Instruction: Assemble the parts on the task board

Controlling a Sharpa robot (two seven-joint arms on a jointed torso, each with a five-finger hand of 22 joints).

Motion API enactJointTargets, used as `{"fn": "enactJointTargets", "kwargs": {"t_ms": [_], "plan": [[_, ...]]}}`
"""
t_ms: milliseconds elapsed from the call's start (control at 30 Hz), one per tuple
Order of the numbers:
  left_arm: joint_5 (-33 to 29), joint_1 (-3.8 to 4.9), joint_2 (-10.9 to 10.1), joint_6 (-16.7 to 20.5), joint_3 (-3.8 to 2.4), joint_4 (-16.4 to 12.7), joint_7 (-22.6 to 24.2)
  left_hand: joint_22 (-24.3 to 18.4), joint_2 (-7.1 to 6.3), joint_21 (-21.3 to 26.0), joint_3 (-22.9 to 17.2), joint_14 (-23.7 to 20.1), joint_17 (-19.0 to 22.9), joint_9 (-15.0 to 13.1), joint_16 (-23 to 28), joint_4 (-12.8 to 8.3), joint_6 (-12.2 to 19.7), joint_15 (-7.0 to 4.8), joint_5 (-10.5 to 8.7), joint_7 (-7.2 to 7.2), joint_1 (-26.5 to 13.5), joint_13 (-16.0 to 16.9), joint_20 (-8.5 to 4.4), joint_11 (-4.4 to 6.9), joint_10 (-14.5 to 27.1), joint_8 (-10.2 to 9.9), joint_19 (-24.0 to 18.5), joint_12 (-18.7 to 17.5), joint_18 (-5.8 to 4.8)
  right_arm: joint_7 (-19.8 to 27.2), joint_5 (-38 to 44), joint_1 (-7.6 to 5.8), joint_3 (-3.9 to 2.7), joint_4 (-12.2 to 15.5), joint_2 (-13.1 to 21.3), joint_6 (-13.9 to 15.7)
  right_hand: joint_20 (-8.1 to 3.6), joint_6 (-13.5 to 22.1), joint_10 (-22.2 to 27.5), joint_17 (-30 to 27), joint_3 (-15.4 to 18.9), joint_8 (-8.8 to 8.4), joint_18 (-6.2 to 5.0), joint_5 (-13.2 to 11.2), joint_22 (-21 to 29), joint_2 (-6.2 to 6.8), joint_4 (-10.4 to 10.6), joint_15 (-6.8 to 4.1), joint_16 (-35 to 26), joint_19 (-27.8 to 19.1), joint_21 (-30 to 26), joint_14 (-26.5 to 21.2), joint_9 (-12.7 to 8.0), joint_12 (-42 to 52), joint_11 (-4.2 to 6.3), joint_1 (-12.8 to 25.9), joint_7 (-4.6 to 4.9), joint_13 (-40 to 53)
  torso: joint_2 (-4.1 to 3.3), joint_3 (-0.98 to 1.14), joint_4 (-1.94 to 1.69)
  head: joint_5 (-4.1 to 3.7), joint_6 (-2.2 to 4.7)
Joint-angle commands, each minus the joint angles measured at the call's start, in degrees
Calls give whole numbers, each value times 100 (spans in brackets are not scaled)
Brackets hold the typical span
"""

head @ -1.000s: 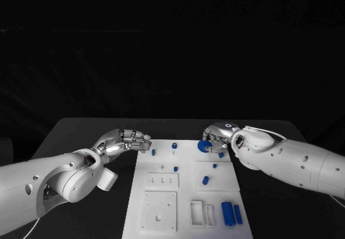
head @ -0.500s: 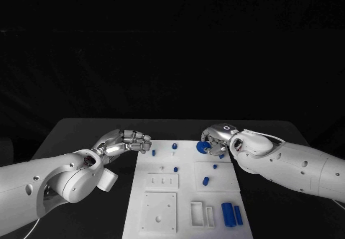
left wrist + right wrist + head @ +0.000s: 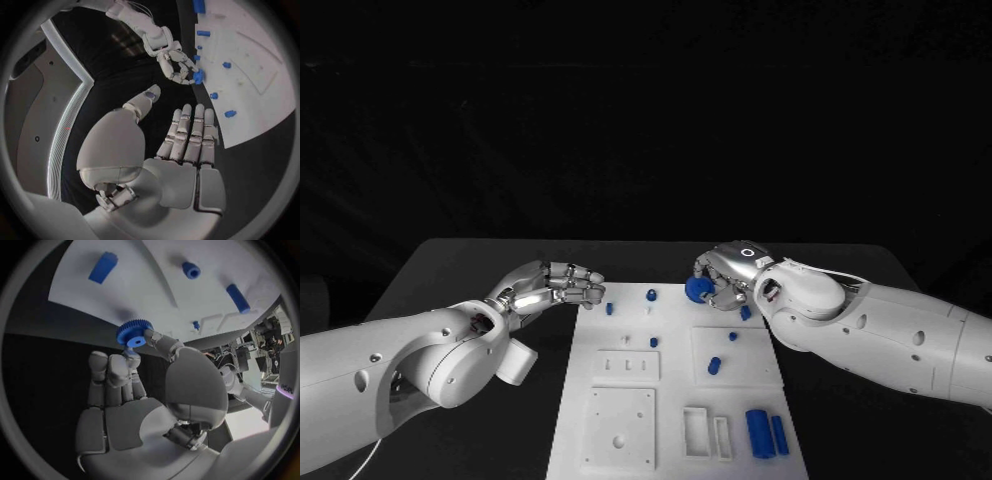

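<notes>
Above the task board (image 3: 675,400), right hand (image 3: 728,272) fingers clamped on blue gear (image 3: 132,334); left hand (image 3: 553,283) part open, fingers extended, empty.

Some lettering is showing on equipment at the right edge of the right wrist view; nothing printed is appearing on the task board (image 3: 675,400) or the parts.

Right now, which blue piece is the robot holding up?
The blue gear, the round piece with teeth around its edge. The right robot hand pinches it at the task board's far end; the other blue pieces lie on the board.
</notes>
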State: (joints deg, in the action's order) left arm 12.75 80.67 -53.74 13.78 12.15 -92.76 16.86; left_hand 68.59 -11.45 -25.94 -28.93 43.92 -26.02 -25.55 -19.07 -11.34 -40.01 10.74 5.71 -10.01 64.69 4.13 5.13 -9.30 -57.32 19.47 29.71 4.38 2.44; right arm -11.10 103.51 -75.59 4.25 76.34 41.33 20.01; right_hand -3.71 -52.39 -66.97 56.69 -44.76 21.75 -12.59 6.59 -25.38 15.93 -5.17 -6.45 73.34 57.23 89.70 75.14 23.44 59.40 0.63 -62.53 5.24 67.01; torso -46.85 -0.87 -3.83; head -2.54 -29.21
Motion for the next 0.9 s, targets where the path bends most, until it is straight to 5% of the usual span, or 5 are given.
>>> {"fn": "enactJointTargets", "kwargs": {"t_ms": [33, 433, 700, 900], "plan": [[-24, 16, 16, 17, -3, -10, 65, -10, 78, 34, 1, 48, 6, 5, -21, -46, -45, 8, 34, 15, -3, -7, 1, -11, -31, 10, 41, -30, 37, -270, 608, -22, 1, 171, -19, 144, -4, -454, -34, 12, -32, -12, -241, -43, -9, 67, 28, -48, -20, 33, 17, 0, 2, 3, 18, 15, 36, -7, 0, -2, 3, -6, 21], [-26, 16, 31, 26, -3, -8, 63, -11, 80, 37, 5, 48, 7, 7, -20, -50, -46, 8, 34, 16, -7, -7, 1, -12, -33, 8, 42, -32, 36, -372, 925, -23, 37, 358, -396, 140, -10, -465, -46, 21, -70, -18, -241, -114, -19, 99, 71, -50, -21, 34, 12, 1, 5, -4, 21, 13, 33, -13, 0, -13, -18, 50, 38], [-26, 16, 31, 38, -4, -12, 63, -11, 81, 39, 6, 49, 9, 8, -20, -53, -47, 8, 34, 16, -9, -8, 0, -16, -35, 7, 43, -32, 35, -452, 998, -21, 133, 312, -661, 94, -8, -463, -48, 24, -72, -24, -241, -156, -24, 103, 82, -49, -24, 30, 8, 1, 6, -9, 20, 22, 34, -16, -14, -15, -19, 140, 17], [-26, 17, 40, 37, -4, -23, 63, -12, 82, 39, 7, 49, 10, 8, -20, -56, -49, 7, 35, 15, -8, -8, -1, -18, -37, 7, 45, -32, 35, -465, 1011, 10, 197, 235, -832, 57, -8, -458, -47, 24, -82, -29, -241, -154, -25, 105, 79, -49, -27, 26, 5, 0, 5, -12, 20, 13, 34, -17, -12, -20, -20, 138, -1]]}}
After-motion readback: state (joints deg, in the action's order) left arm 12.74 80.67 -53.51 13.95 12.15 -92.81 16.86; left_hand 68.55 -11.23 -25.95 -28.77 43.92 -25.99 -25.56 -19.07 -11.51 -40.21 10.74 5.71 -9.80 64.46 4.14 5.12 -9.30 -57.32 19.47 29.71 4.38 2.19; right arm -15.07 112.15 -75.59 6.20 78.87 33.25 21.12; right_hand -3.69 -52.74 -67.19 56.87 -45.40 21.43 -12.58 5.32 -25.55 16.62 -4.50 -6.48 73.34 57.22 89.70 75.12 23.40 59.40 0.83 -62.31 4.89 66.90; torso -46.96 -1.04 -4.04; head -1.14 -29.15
